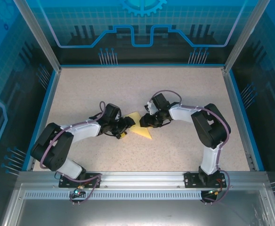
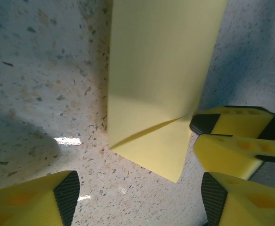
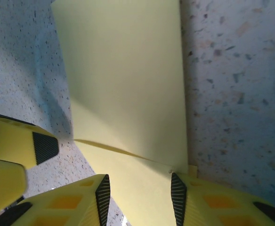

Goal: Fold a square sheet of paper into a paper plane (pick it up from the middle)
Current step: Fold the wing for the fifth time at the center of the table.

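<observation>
Top external view looks down on a speckled beige desk [image 1: 175, 94] edged in blue. It is closed in on three sides by blue-tinted panels [image 1: 142, 28] printed with line graphics, and an aluminium rail [image 1: 142, 181] at the near edge carries the two arm bases. Near the middle of the desk, a little toward the near side, lies the sheet of paper [image 1: 141, 129], between the two arms. It is pale yellow, plain and already folded, so from above it reads as a small wedge with its point toward the near right. Left wrist view shows the sheet [image 2: 161, 70] flat on the desk, with a slanting crease across its lower part and one corner pointing toward the camera. The left claw [image 2: 140, 202] stands spread, with bare desk between its black-padded fingers, and that corner sits just ahead of the gap. In the top view the left claw [image 1: 126, 125] sits at the sheet's left edge and the right claw [image 1: 144, 121] at its far right edge. Right wrist view has the right claw [image 3: 140, 197] with a finger on either side of the paper's near end. A crease runs across the sheet [image 3: 123, 84] just above the pads. I cannot tell whether those pads grip the paper.
</observation>
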Robot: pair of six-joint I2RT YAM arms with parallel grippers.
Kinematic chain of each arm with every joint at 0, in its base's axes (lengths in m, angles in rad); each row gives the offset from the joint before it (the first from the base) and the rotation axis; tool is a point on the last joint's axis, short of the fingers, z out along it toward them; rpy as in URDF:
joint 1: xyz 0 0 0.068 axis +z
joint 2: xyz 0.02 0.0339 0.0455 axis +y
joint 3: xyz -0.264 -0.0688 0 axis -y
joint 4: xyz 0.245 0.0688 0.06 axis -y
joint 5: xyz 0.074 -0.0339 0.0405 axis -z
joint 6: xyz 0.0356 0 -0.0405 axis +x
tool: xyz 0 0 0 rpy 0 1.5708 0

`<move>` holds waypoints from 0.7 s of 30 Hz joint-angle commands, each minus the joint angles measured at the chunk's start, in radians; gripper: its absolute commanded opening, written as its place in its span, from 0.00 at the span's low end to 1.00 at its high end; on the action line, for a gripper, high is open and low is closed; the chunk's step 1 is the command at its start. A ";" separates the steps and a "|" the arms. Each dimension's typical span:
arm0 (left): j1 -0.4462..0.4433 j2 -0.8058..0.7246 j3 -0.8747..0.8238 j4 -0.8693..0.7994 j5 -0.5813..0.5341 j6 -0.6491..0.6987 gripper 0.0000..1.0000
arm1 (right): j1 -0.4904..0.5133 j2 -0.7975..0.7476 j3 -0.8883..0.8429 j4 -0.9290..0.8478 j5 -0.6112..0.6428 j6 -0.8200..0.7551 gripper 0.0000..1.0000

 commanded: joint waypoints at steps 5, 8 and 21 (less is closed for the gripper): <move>-0.018 0.062 0.032 0.059 0.028 -0.052 0.52 | -0.032 0.018 -0.024 0.005 -0.060 0.026 0.36; -0.020 0.082 0.034 0.095 0.036 -0.064 0.48 | -0.033 0.022 -0.030 0.008 -0.060 0.025 0.36; -0.035 0.123 0.058 0.161 0.073 -0.065 0.26 | -0.035 0.019 -0.036 0.031 -0.071 0.034 0.37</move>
